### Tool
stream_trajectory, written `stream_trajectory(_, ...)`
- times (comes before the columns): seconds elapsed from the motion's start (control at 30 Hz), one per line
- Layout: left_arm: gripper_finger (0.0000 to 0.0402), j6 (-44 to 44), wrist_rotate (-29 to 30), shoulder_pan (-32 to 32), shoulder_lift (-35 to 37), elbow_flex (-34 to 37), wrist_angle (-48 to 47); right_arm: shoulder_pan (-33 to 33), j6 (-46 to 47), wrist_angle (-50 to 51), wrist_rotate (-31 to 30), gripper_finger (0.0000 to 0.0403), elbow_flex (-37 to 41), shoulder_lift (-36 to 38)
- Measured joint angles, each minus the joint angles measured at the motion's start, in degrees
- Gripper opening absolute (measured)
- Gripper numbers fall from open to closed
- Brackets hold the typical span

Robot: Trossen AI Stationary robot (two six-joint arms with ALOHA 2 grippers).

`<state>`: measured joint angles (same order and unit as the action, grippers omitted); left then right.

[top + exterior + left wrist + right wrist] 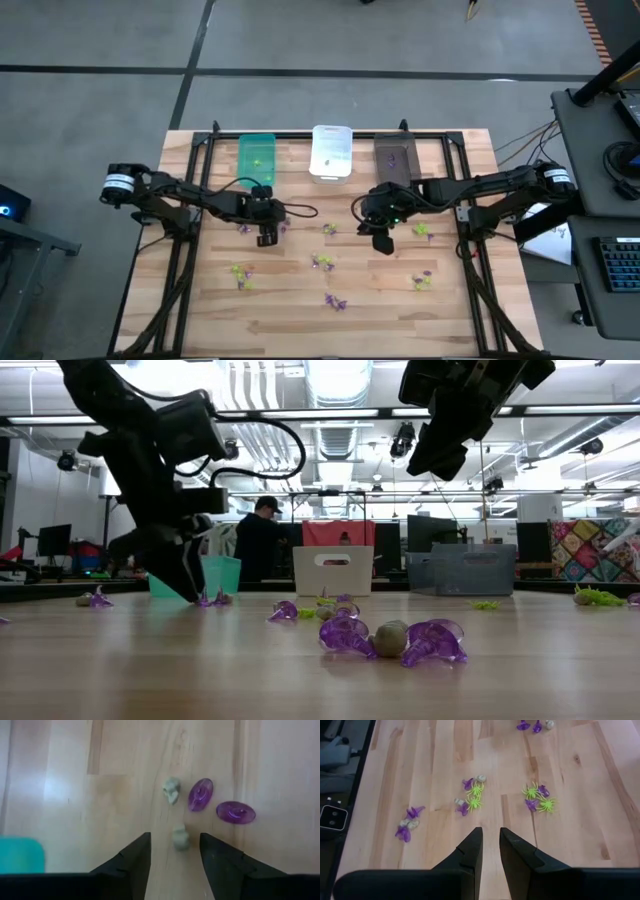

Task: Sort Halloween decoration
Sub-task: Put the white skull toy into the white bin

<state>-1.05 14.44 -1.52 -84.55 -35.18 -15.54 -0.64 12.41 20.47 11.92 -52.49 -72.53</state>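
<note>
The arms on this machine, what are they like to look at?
Two dark, near-black jointed arms. Each has a white band with markings near its outer end and black cable looping along it. The left gripper and right gripper each end in two dark, wedge-shaped fingers.

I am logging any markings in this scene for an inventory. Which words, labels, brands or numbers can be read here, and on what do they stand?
No readable text in any view.
White rectangular plastic bin: no legible label.
Green rectangular plastic bin and dark grey rectangular plastic bin: no marks visible.
Two purple oval plastic trinkets in the left wrist view: raised moulding, too blurred to read.
Light wooden table: no markings.
</note>
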Motion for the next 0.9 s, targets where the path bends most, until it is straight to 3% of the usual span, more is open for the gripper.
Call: stream_trajectory(0.9, 0.0006, 0.26, 0.09, -0.09, -0.76, 0.07, 0.56, 0.0, 0.67, -0.26, -0.04, 0.0057, 0.0, 0.0)
